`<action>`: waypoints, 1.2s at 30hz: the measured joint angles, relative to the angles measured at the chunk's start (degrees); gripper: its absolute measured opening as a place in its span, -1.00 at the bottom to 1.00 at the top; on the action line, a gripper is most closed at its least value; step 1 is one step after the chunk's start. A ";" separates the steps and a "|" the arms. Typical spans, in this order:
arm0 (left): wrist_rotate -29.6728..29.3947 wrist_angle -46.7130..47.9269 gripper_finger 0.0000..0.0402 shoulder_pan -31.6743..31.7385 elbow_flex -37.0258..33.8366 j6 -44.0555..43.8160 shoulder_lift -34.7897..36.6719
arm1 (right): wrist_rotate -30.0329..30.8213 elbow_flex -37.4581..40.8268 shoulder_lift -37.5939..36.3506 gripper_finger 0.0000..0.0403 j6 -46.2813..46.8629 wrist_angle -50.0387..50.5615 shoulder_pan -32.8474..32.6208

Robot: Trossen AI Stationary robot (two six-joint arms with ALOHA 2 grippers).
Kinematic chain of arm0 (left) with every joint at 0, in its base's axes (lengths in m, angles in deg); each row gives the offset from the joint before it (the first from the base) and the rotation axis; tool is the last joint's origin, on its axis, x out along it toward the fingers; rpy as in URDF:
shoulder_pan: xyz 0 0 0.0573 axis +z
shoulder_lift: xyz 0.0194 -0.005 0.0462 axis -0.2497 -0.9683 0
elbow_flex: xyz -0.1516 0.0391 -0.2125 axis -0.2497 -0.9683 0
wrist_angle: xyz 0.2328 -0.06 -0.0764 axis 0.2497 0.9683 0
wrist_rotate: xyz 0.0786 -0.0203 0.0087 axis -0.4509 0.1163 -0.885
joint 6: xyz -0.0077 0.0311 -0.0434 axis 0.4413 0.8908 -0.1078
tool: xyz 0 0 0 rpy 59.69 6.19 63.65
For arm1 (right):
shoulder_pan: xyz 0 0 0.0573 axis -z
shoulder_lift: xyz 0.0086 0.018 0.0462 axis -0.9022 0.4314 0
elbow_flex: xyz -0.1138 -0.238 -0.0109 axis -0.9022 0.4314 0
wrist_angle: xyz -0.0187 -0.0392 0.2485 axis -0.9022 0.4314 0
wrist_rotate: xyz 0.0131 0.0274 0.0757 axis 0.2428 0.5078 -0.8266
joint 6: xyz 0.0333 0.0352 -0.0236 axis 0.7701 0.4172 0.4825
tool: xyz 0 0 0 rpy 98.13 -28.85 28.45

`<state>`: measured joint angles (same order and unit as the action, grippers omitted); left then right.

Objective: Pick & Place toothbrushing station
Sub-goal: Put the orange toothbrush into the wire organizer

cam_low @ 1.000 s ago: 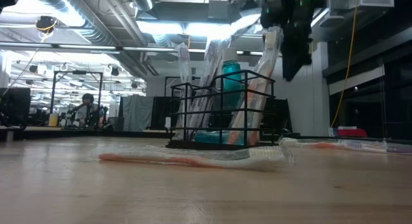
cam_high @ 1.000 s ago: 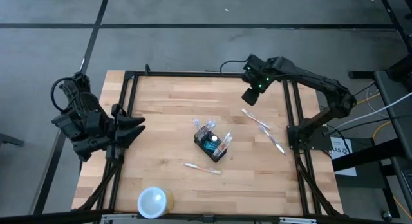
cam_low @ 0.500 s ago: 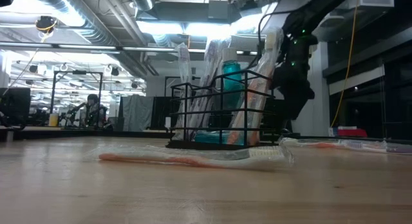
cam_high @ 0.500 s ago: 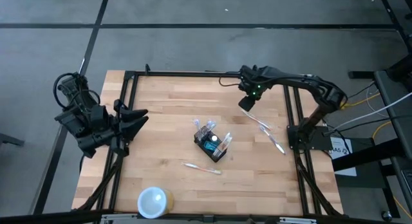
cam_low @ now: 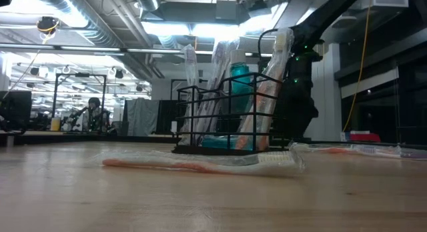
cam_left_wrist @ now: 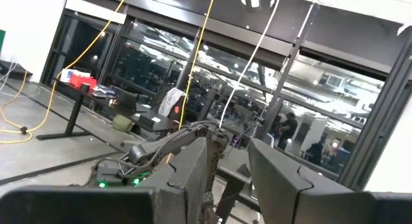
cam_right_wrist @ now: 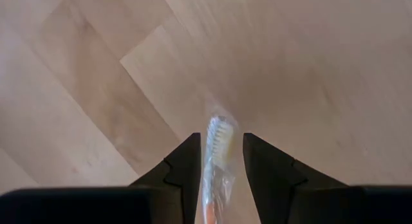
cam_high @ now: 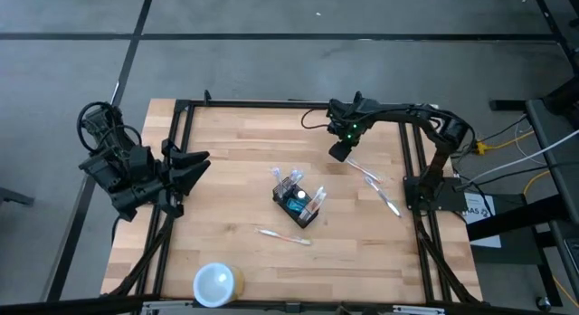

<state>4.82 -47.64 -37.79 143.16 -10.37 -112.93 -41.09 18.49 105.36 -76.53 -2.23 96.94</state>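
Note:
The toothbrushing station (cam_high: 298,199), a small black wire caddy, stands on its base at mid-table with wrapped brushes and a teal item upright in it (cam_low: 230,109). A wrapped toothbrush (cam_high: 365,171) lies flat at the back right. My right gripper (cam_high: 339,151) points down over that brush's far-left end. It is open, and its fingers stand on either side of the bristle head (cam_right_wrist: 219,132) close above the wood. My left gripper (cam_left_wrist: 228,161) is open and held up over the table's left edge (cam_high: 194,165).
A second wrapped toothbrush (cam_high: 385,198) lies to the right of the caddy and a third (cam_high: 283,234) lies in front of it. A round white cup (cam_high: 217,283) stands near the front edge. The black frame rails (cam_high: 412,152) run along the table's sides.
My right gripper has come down toward the table, drifting a little to the left and nearer, and now straddles the end of the back-right toothbrush. Its fingers have stayed apart. The caddy and the brushes have not moved.

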 joint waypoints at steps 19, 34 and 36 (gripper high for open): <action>-0.28 0.04 -0.44 -0.13 0.00 0.48 0.68 | -0.01 0.00 3.63 -0.46 0.47 -4.13 0.01; -0.13 0.02 -0.44 -1.87 0.00 3.24 1.73 | 2.21 -1.41 -0.33 -0.99 5.00 -4.92 -4.01; -0.17 0.03 -0.44 -2.43 0.00 3.61 1.73 | 3.57 -2.92 -3.40 -0.99 6.87 -4.76 -5.82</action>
<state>4.65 -47.62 -40.22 143.16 -6.76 -111.20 -37.52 15.57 101.97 -69.67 -6.98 91.12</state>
